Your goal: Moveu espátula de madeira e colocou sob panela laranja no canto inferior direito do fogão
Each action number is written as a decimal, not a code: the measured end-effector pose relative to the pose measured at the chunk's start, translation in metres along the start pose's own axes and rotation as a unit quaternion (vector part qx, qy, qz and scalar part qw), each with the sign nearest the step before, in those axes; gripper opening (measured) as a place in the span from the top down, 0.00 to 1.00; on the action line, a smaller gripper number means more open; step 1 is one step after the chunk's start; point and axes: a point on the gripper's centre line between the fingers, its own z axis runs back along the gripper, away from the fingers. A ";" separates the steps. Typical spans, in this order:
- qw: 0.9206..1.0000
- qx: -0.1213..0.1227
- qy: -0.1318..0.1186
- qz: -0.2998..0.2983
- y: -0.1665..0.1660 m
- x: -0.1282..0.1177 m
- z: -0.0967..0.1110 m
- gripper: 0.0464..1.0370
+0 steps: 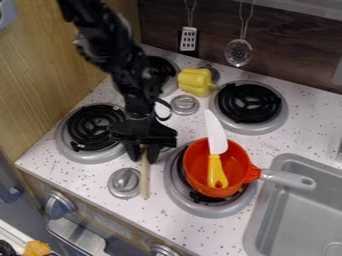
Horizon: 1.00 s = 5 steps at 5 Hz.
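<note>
At left, one of four black coil burners with grey metal pans (97,127) sits on the speckled white stovetop (50,152); a second is at upper center, a third at upper right and the fourth beneath a pot. Two control knobs show on the front panel (107,217), one at lower left, one at the bottom edge. At least three round grey knobs are on the top: one at lower left of center (125,182), one at upper center, and one partly hidden behind the yellow toy pepper.

Beside the lowest of these, one slim, pale wooden spatula (144,182) hangs from or stands in the black two-finger gripper (145,154), whose fingers are clamped on its upper end. Its long axis runs nearly straight up and down the frame, the free end pointing to the bottom edge (which end is the blade cannot be told).

Farther right come one yellow toy pepper (195,81), upper center, and two hanging metal utensils: a slotted turner (189,39) and a round skimmer (238,52). One orange pot (194,170), its grey handle pointing right, holds one knife with a white blade and yellow handle (216,172). One grey sink (294,215) fills the lower right.
</note>
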 end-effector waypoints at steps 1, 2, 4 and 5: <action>1.000 0.009 0.006 0.003 0.002 -0.002 0.001 0.79; 0.999 0.023 0.021 -0.009 0.006 -0.004 0.004 0.81; 0.999 0.033 0.002 -0.002 0.018 0.005 0.039 0.96; 0.999 0.004 -0.018 0.029 0.014 0.010 0.053 0.96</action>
